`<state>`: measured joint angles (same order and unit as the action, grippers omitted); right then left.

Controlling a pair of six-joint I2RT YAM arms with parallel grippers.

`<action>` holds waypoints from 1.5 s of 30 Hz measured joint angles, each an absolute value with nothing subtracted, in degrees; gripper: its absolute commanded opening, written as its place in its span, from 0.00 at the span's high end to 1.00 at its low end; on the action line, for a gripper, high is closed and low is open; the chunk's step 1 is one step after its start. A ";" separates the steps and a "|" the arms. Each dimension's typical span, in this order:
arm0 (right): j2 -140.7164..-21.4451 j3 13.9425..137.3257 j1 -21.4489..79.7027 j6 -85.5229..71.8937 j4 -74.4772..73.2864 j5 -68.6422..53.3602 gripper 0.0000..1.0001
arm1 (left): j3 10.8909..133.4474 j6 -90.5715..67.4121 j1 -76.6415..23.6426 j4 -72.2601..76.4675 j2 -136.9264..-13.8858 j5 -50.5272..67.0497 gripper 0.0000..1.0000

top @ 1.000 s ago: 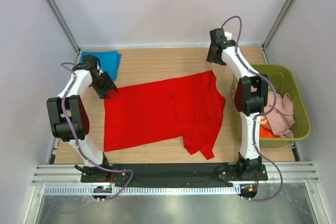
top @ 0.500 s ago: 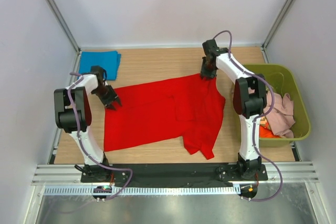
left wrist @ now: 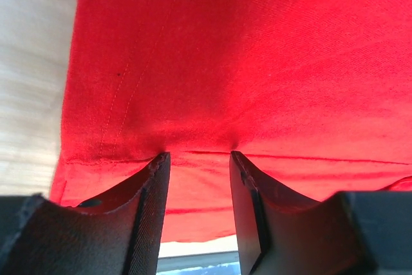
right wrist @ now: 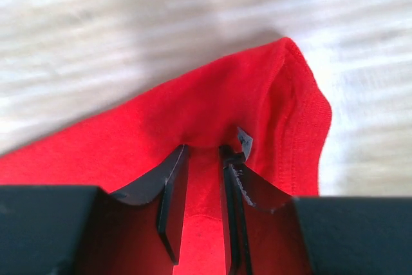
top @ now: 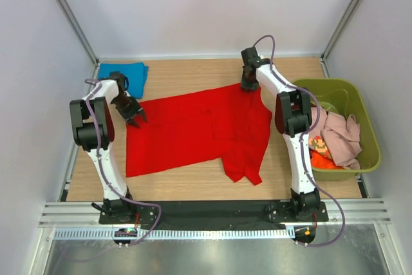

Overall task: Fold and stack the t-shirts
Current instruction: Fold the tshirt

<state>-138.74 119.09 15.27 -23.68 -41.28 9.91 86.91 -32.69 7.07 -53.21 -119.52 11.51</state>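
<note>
**Entry: folding station, one garment in work**

**Step in hand.** Judged to be the start of the first fold on the red t-shirt (top: 193, 130), which lies spread on the tabletop (top: 187, 78) between the two hands.
- Left hand (top: 133, 114): open at the shirt's far left corner. In the wrist view the hem puckers between its fingers (left wrist: 151, 185).
- Right hand (top: 247, 85): open at the far right corner. Red cloth lies unpinched beneath the narrow gap between its jaws.

**Next move, as judged.**
- Both hands probably need to grip the corners, lift together and carry the far edge toward the arm bases, with the cloth kept taut between them so the fold lands straight.
- The part nearest the right arm's base is rumpled and may need smoothing first.

**Count.**
- T-shirts, five seen:
  - Red, one: held by neither hand.
  - Blue t-shirt (top: 123, 73), one: folded, just beyond the left hand and apart from it.
  - Pink t-shirt (top: 344, 134), one: heaped in the bin.
  - Orange t-shirt (top: 328, 162), one: under the pink.
  - Pixel-print t-shirt (top: 318, 146), one: only partly showing.
- Olive-green bin (top: 341, 82), one: outboard of the right hand, on the side away from the left hand.
- Hands, two.

Whether more cloth lies buried in the bin cannot be told.
</note>
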 measured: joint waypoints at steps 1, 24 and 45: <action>-139.61 120.60 15.33 -23.66 -41.32 9.89 0.67 | 87.77 -32.51 7.25 -53.30 -119.98 11.40 0.52; -106.76 100.14 22.17 -22.57 -60.45 10.26 0.48 | 58.26 -37.45 8.56 -51.35 -78.50 6.00 0.46; -73.84 52.14 26.48 -25.50 -62.85 -7.68 0.48 | 37.69 -51.48 18.68 -50.26 -75.79 4.89 0.46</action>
<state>-73.84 52.14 26.48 -25.50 -62.85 -7.68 37.69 -51.48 18.68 -50.26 -75.79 4.89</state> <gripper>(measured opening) 0.515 0.557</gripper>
